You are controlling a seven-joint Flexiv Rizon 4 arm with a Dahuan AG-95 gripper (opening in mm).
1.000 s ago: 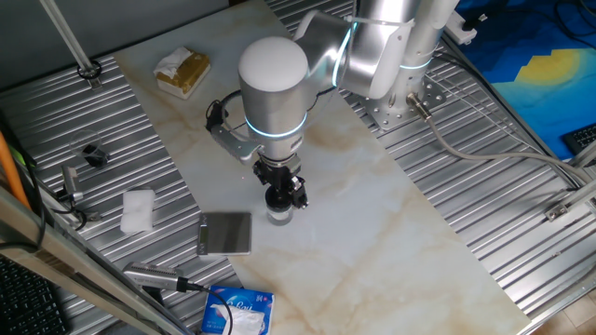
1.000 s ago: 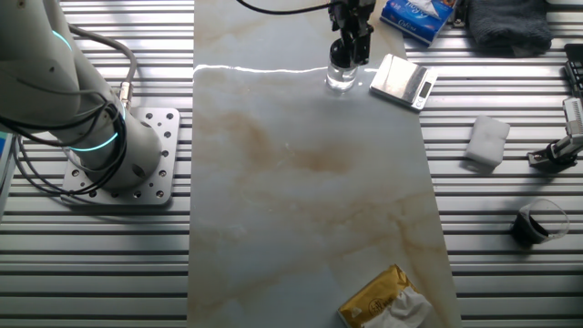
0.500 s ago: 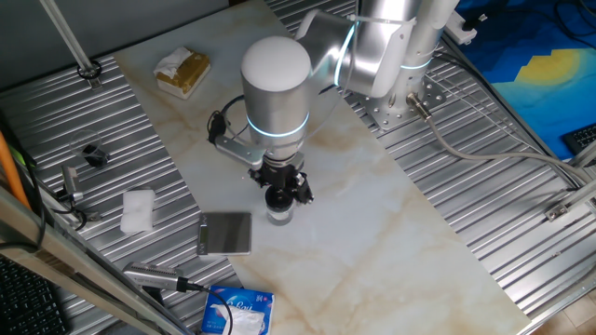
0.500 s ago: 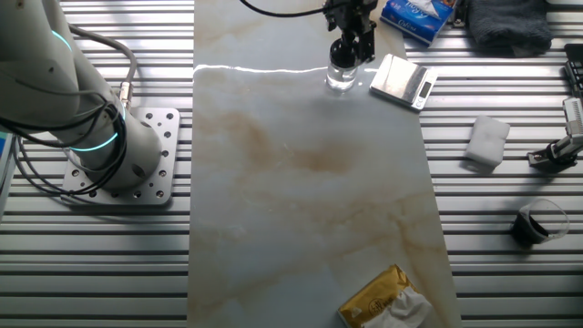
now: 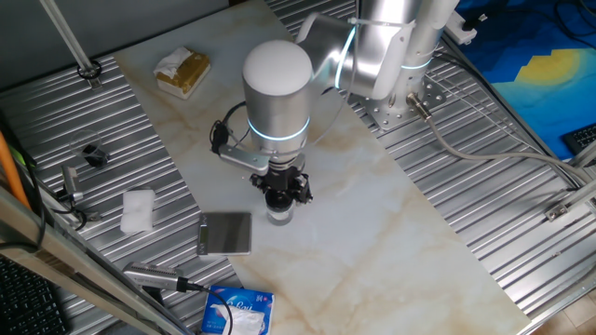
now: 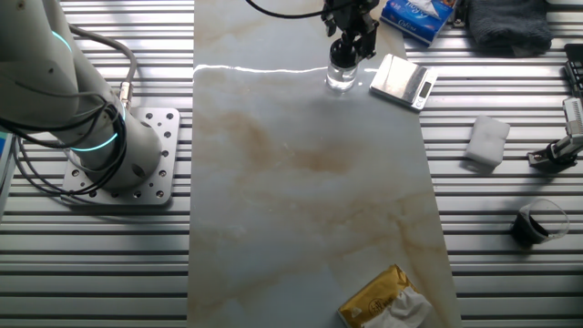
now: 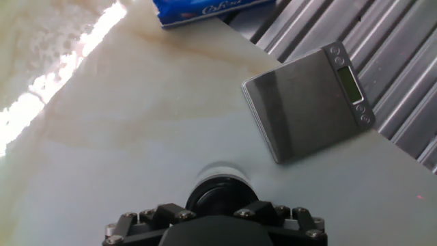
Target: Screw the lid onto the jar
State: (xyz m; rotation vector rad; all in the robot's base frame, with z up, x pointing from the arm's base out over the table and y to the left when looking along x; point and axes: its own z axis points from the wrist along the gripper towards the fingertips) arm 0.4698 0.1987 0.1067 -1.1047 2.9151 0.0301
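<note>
We caught the arm stooped over the marble worktop (image 5: 372, 233), its gripper (image 5: 280, 193) pointed straight down at the jar (image 5: 278, 215), which stood upright directly under the jaws. The lid (image 7: 220, 195) sat between the jaws and the glass, on top of the jar's mouth; in the hand view it showed as a dark round cap just ahead of the gripper body, with the pale rim of the jar peeking out beyond it. We judged the jaws were closed on the lid, since they sat tight around its top in both fixed views, though the fingertips themselves were hidden from us.

The vertical pose made sense to us: turning a cap onto its thread calls for the wrist axis to line up with the jar's axis, and the jar had nothing bracing it but the worktop, so pressing down from above would help keep it from spinning or sliding. How far the thread had caught, we could not tell.

A small grey scale (image 7: 307, 99) lay flat just beside the jar, off to one side of the jaws, near but not touching the glass (image 6: 341, 76). A blue packet (image 6: 414, 16) lay beyond the scale, well apart from the jaws. A white cloth (image 5: 137, 210) and a yellow packet (image 5: 182, 71) sat farther off, clear of the work.
</note>
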